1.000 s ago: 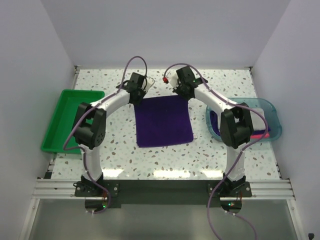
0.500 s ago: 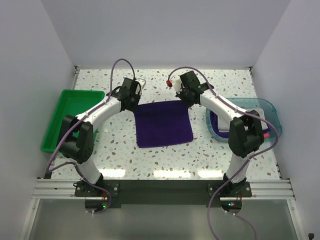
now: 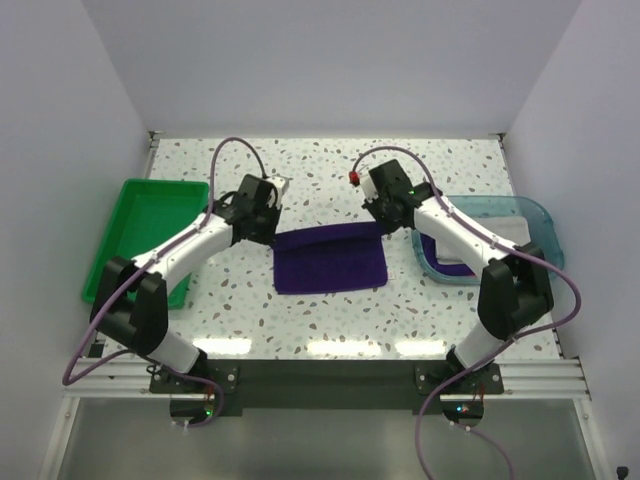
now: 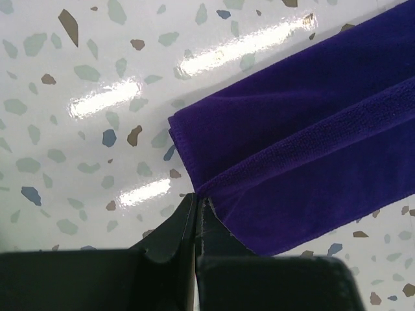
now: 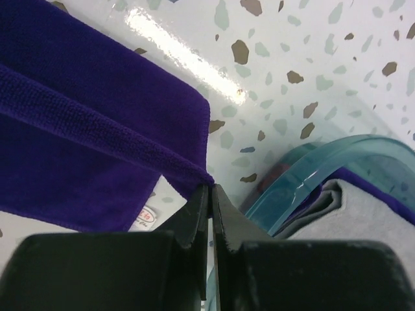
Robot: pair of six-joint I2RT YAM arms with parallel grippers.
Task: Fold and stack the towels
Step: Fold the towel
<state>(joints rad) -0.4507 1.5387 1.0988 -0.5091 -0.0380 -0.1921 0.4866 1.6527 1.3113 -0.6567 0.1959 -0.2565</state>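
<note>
A dark purple towel [image 3: 330,262] lies in the middle of the table, its far edge lifted and carried over the rest. My left gripper [image 3: 274,233] is shut on the far-left corner; in the left wrist view the fingertips [image 4: 196,198] pinch the towel [image 4: 311,142] at its hem. My right gripper [image 3: 384,227] is shut on the far-right corner, where the jaws [image 5: 210,188] close on the hem of the towel [image 5: 84,149]. A pale grey-white towel [image 5: 373,217] and another purple one [image 5: 382,183] lie in the teal tray. The pink towel is hidden.
A green bin [image 3: 140,235] stands at the left. The translucent teal tray [image 3: 535,215] stands at the right, its rim [image 5: 311,181] close beside my right gripper. A white label tag [image 5: 146,216] lies at the towel's right edge.
Both grippers have moved toward the near side with the towel's far corners in them. The far edge now lies over the towel, which looks shorter from above.
</note>
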